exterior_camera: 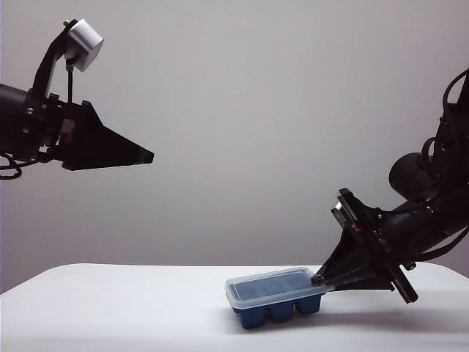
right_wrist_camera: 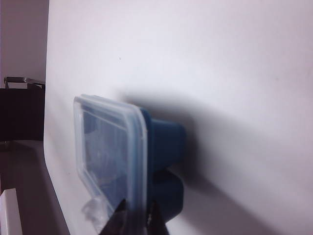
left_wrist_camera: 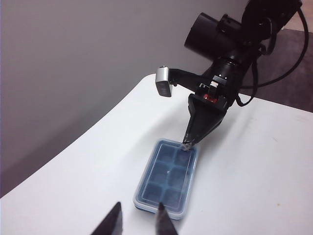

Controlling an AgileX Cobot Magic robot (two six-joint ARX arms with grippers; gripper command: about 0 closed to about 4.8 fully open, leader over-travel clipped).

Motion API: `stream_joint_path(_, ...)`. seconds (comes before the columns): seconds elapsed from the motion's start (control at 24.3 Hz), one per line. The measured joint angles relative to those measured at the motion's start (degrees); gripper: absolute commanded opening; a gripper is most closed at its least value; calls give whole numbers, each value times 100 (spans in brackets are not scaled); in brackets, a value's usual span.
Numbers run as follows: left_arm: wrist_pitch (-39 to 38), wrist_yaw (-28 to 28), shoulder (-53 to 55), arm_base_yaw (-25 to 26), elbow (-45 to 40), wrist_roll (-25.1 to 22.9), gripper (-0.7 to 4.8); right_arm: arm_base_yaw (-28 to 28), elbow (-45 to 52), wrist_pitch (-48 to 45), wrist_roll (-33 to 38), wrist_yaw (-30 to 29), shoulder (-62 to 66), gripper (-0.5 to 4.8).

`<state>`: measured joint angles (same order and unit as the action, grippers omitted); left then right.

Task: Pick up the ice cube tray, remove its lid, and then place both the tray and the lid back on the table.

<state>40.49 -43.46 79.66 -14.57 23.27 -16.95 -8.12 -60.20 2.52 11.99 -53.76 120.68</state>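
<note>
Tray: the small dark navy-blue ice cube tray (exterior_camera: 280, 309) with six square cells stands on the wide plain white counter (exterior_camera: 110, 308), towards the right of the exterior view.
Lid: the thin frosted-clear plastic lid (exterior_camera: 271, 286) sits on the tray, its rim overhanging the walls.
Right gripper (exterior_camera: 320, 281): low at the tray's near-right end; its fingers (right_wrist_camera: 119, 218) are pinched narrow on the lid's rim at that short end, and I judge the tray's edge is caught with it.
Left gripper (exterior_camera: 149, 155): high above the counter's left side, well apart from the tray; fingers (left_wrist_camera: 113, 221) narrowly parted, holding nothing.
Progress: early, in my judgement. The tray is gripped and its right end tilted up off the counter; lifting it clear, taking the lid off and setting both down are left.
Exterior view: shows the tray's right-end cells raised off the counter.
Left wrist view: shows all six cells through the lid from above.
Right wrist view: shows the pinch on the rim up close.
</note>
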Motion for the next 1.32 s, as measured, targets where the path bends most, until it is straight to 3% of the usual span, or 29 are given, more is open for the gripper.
stream_joint_path(0.12,2,4,0,0,0,-7,99,0,-42,-15,39,0,2,-8)
stream_joint_path(0.16,4,4,0,0,0,-13,138,0,-101,7,70,-4,9,-8)
stream_joint_path(0.25,33,4,2,0,0,-15,248,0,-269,4,236,-61,11,-8)
stream_joint_path(0.29,74,4,2,0,0,-17,328,2,-358,-20,330,-160,9,-8)
stream_joint_path(0.41,315,4,2,0,0,-24,479,4,-632,-46,662,-535,-70,-8)
stream_joint_path(0.82,643,2,0,-2,0,-420,479,-120,-1110,-66,1985,-1666,-944,-9)
stream_joint_path(1.07,745,157,0,-4,2,-426,479,-671,-1121,-50,2142,-2131,-1128,-8)
stream_joint_path(1.32,772,245,0,-7,0,-400,479,-1257,-1119,101,2103,-2131,-1128,-8)
